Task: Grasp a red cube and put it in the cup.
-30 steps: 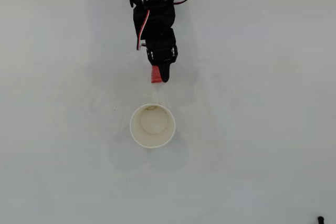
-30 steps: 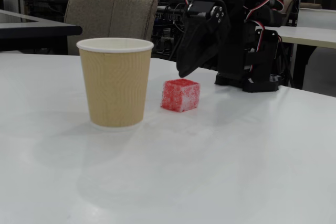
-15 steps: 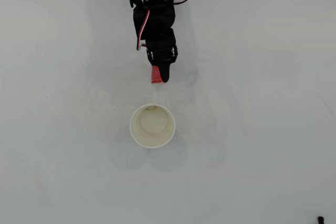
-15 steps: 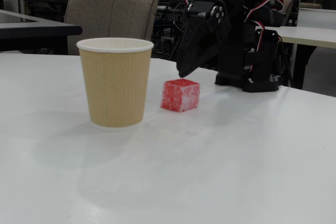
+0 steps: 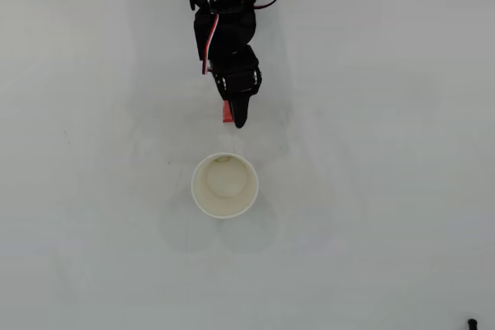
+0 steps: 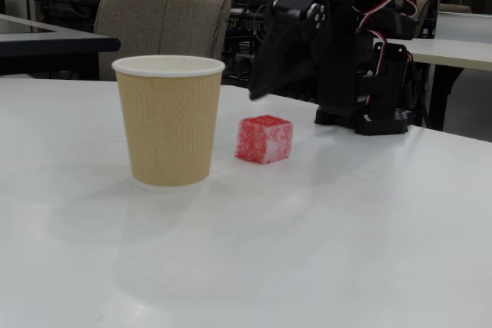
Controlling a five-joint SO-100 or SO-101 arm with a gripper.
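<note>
Resting on the white table (image 6: 369, 251), the red cube (image 6: 264, 140) is seen beside the cup (image 6: 168, 120), unheld; above it the gripper (image 5: 238, 117) is poised, its fingers shut.

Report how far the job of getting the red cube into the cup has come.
Nothing is finished yet. The red cube sits on the table beside the cup, not in it; the overhead view shows the cup's inside bare. In hand: the gripper hangs above the cube, not holding it; its fingers are shut. Left: grasp, lift, carry over the rim, release.
</note>
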